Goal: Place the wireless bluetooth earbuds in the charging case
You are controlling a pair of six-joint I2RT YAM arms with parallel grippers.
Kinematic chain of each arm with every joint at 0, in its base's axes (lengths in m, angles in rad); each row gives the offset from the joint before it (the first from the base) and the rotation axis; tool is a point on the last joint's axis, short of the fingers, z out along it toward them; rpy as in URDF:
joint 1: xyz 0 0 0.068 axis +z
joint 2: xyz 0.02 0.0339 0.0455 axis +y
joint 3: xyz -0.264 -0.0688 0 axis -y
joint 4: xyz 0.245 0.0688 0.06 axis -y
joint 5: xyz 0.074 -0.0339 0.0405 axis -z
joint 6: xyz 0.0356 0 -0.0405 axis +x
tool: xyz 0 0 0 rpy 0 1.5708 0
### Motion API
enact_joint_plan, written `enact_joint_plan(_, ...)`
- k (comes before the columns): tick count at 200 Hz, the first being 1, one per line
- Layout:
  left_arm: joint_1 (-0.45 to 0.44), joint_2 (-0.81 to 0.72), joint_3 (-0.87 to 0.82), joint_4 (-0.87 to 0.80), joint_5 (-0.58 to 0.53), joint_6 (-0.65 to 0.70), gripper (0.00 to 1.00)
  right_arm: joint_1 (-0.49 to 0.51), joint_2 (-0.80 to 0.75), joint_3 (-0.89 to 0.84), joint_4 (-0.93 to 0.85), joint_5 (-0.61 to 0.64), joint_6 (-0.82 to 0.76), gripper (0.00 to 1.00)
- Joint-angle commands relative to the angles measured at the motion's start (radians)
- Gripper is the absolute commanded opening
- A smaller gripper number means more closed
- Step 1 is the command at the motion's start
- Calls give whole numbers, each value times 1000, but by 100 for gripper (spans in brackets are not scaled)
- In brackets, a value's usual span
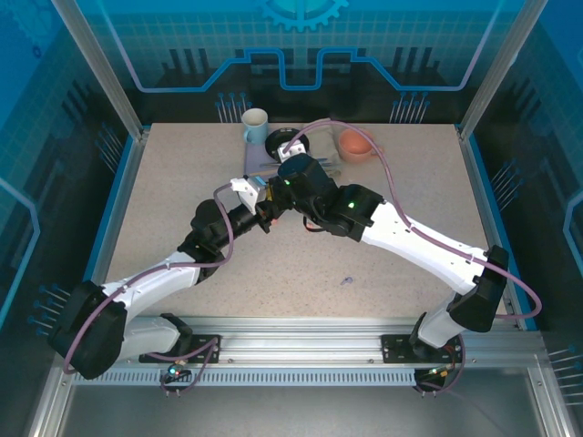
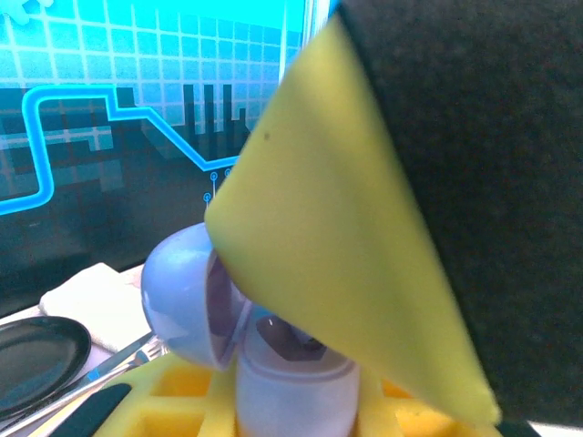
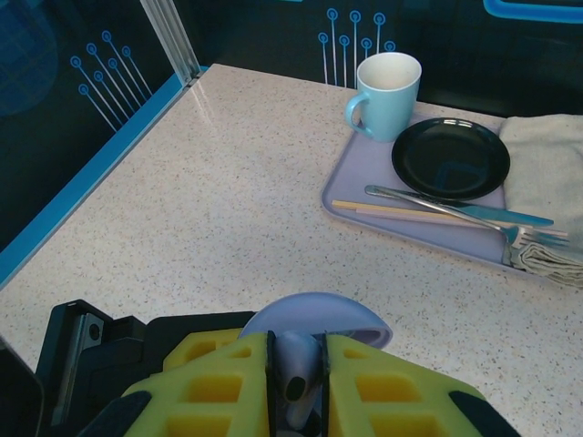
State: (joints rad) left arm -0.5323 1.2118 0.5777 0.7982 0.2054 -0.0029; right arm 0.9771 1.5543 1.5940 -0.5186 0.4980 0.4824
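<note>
Jaws of my left gripper (image 2: 291, 414) clamp the open lilac case (image 2: 187, 291). My right gripper (image 3: 297, 344) pinches a lilac earbud (image 3: 293, 373) just above it.

A lilac, pebble-shaped charging case (image 2: 296, 391) sits upright over the middle of the table, its base clamped in the left gripper (image 1: 265, 213). Its domed lid (image 2: 180, 293) is swung open sideways. A lilac earbud (image 3: 293, 381) is pinched upright in the right gripper (image 3: 296, 350), just above the open case. A tiny purplish speck (image 1: 347, 280), seemingly another bud, lies loose on the tabletop.
</note>
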Motion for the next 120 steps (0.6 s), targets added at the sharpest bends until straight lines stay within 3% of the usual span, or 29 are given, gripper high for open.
enact_joint_plan(1,-8,2,39,55,-4,-19,0,18,13,-22,8,-24,17,18)
enact_joint_plan(45,-9,2,42,58,-11,-15,0,39,27,-31,-7,-37,-10,16)
enact_joint_plan(120,-9,-7,38,65,-27,-11,0,71,13,-61,-52,49,-18,17)
